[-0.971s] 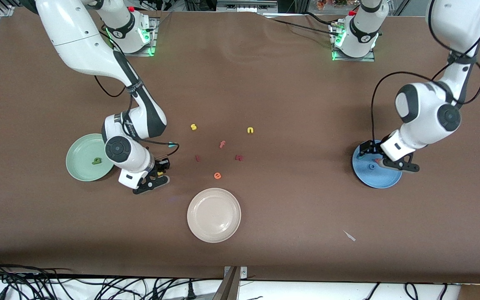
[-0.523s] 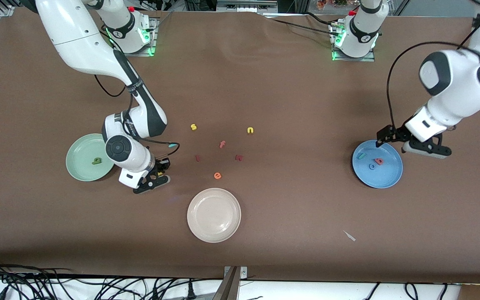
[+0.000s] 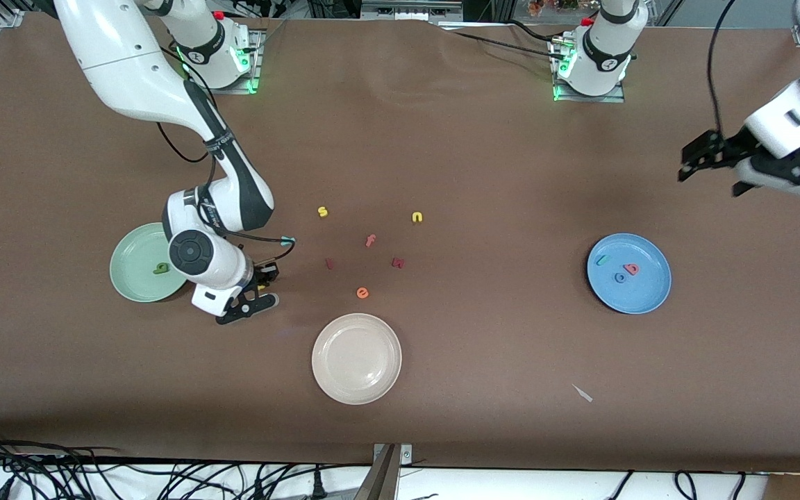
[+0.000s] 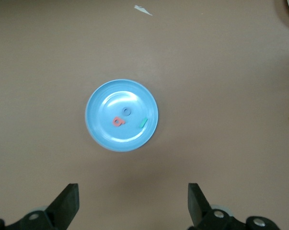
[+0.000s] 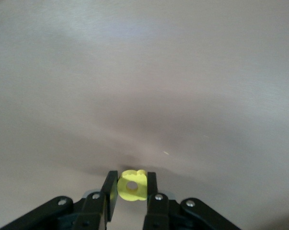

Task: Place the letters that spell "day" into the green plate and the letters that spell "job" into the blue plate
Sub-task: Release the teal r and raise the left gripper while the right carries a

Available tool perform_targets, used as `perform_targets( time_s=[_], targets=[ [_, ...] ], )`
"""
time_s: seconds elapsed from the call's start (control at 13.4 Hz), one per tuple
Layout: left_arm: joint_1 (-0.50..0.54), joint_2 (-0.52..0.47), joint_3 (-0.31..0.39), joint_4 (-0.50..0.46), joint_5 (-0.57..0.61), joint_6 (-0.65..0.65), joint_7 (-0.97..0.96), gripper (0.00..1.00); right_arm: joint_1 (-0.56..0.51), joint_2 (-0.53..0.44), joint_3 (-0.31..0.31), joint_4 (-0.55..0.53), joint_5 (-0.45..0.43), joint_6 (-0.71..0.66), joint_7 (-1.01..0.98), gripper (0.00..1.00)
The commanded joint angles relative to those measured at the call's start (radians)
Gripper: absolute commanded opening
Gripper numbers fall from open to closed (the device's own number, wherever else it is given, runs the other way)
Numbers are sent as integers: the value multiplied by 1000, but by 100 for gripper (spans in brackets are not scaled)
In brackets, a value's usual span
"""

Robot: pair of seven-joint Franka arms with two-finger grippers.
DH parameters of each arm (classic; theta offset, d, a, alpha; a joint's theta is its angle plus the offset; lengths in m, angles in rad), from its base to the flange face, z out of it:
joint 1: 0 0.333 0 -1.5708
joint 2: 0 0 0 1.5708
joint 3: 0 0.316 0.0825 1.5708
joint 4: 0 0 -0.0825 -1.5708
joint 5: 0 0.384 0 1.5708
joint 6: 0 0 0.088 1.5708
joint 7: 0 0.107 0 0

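Yellow a, tiny foam letter with round hole, pinched in right gripper.

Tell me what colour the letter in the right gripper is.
Yellow; the small foam letter shows best in the right wrist view.

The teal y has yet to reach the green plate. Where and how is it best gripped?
The teal y lies flat on the table beside the right arm's wrist. Probably come straight down from above and pinch across its thin stem. The right gripper is shut on the yellow a.
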Motion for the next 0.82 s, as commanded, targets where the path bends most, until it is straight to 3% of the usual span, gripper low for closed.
perform_targets(
  time_s=[0.0, 0.15, 0.3, 0.75],
  targets=[
    [1, 34, -19, 126, 35, -129, -95, 100, -8, -67, -38, -15, -3, -91, -27, 20],
    [1, 29, -28, 132, 35, -164, -188, 100, -9, -109, -67, -44, -3, -124, -44, 20],
    [-1, 35, -21, 205, 34, -223, -233, 100, -9, -159, -93, -98, -3, -142, -51, 20],
    [-15, 66, -35, 227, 31, -249, -339, 100, -9, -250, -264, -241, -2, -147, -220, 20]
  ],
)
